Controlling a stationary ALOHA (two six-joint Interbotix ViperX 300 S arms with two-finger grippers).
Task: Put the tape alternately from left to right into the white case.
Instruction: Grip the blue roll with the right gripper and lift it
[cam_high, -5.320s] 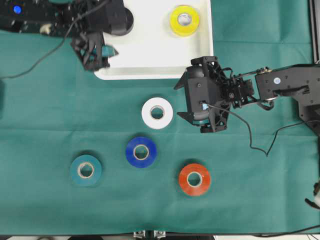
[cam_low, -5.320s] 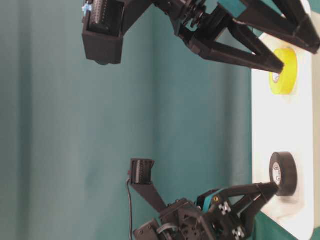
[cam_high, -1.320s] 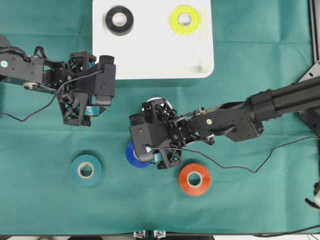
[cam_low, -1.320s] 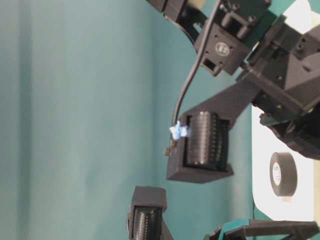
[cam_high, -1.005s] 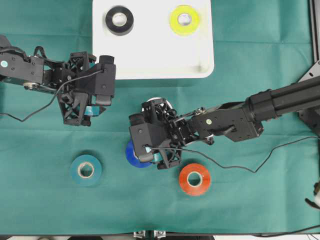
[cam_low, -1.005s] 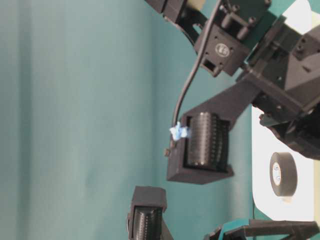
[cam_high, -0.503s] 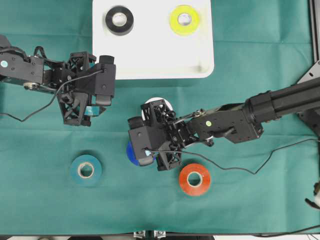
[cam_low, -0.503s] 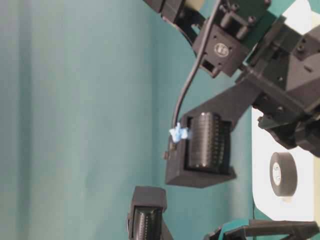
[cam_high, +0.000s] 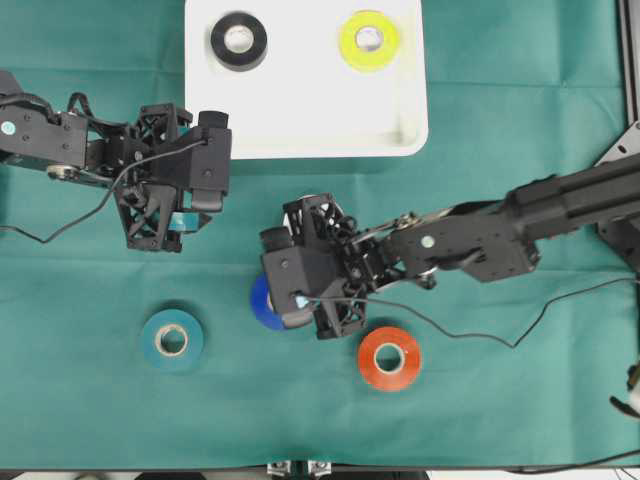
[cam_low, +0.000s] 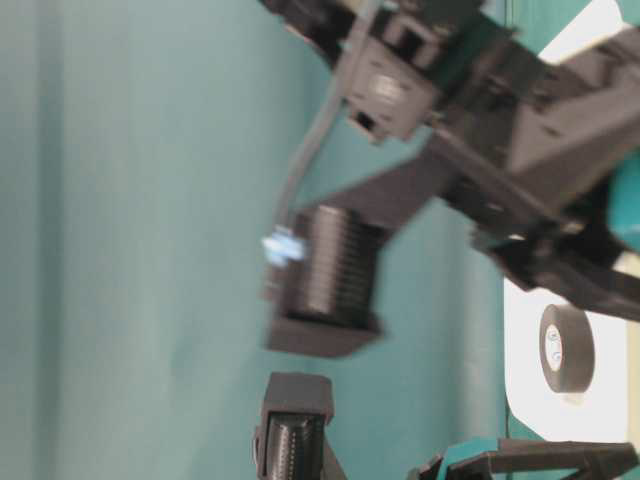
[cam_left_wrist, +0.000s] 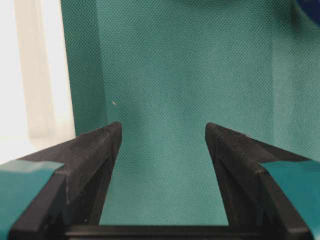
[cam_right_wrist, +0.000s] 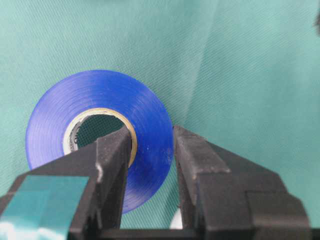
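Overhead: I see the white case (cam_high: 305, 120) at top centre of the frame, on the green surface (cam_high: 520, 400). Black roll (cam_high: 238, 38) sits in its upper left part, yellow roll (cam_high: 368, 38) in its upper right, well apart. Right gripper (cam_high: 300, 300) reaches in from the right edge to frame centre and covers most of the blue roll (cam_high: 260, 305); only a blue sliver shows at its left side. Teal roll (cam_high: 172, 340) lies lower left, orange-red roll (cam_high: 389, 358) lower centre, just below the right gripper. I can't make out the white roll; the arm hides that spot. Left gripper (cam_high: 175, 222) hangs over bare cloth, centre left, below the case's lower left corner.

Table-level: view is turned sideways, right arm blurred across the top right. Black roll (cam_low: 566, 352) lies in the case (cam_low: 525, 400) at the right edge. I can't read either gripper here.

Left wrist: left gripper (cam_left_wrist: 162, 135) released, fingers (cam_left_wrist: 100, 142) wide apart, nothing but green cloth between them. Pale case edge (cam_left_wrist: 35, 75) runs down the left side.

Right wrist: right gripper (cam_right_wrist: 152, 145) clenched on the blue roll (cam_right_wrist: 100, 125). One finger (cam_right_wrist: 115, 155) sits inside the pale core, the other outside the rim, the roll's wall pinched between them. Roll fills centre left of the frame.
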